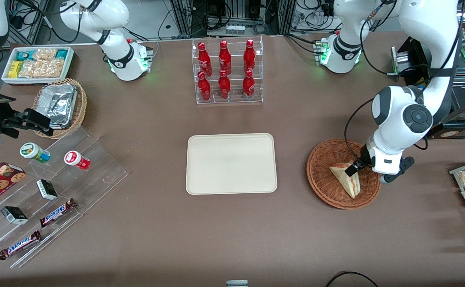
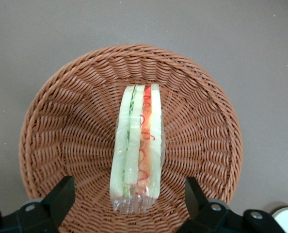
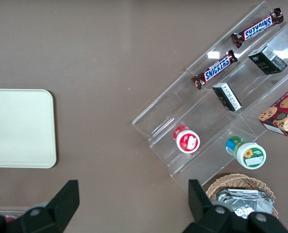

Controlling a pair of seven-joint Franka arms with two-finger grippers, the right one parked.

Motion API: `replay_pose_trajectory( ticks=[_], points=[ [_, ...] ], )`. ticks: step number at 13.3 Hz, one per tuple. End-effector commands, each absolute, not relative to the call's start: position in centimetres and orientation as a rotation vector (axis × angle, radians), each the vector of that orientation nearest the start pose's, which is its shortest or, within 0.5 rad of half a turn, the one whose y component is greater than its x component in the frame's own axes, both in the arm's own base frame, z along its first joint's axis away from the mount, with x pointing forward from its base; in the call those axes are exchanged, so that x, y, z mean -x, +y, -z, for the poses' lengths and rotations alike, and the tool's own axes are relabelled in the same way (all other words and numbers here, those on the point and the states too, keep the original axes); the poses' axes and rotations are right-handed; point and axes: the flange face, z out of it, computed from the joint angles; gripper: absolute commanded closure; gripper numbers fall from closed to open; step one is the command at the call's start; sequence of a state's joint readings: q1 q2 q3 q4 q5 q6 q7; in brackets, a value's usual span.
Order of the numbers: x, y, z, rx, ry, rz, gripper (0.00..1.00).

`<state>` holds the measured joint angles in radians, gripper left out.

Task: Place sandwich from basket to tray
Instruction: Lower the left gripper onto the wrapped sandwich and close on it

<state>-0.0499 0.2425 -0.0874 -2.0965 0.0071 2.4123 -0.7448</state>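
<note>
I see the end effector [image 1: 355, 166] at right of the front frame, fingers [image 2: 61, 196] spread apart, well above the sandwich [image 2: 138, 150] lying in the basket [image 1: 322, 175]. The tray [image 1: 231, 163] sits mid-frame on the counter [image 1: 232, 231].

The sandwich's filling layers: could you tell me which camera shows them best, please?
The left wrist view: the sandwich lies in the basket with its cut edge facing the camera, the open end effector well above it. The front view shows mostly bread; the right wrist view misses it.
</note>
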Motion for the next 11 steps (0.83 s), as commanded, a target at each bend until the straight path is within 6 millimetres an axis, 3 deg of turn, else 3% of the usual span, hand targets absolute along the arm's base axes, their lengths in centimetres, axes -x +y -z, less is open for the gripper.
replay_pose_trajectory(
  ticks=[1, 8, 9, 11],
  points=[
    [-58.2, -8.3, -29.8, 3.048, -0.976, 0.132, 0.00],
    [-56.7, -8.5, -26.1, 3.048, -0.952, 0.090, 0.03],
    [-56.6, -8.5, -26.0, 3.046, -0.957, 0.087, 0.30],
    [-56.7, -8.6, -26.2, 3.048, -0.955, 0.089, 1.00]
  ],
)
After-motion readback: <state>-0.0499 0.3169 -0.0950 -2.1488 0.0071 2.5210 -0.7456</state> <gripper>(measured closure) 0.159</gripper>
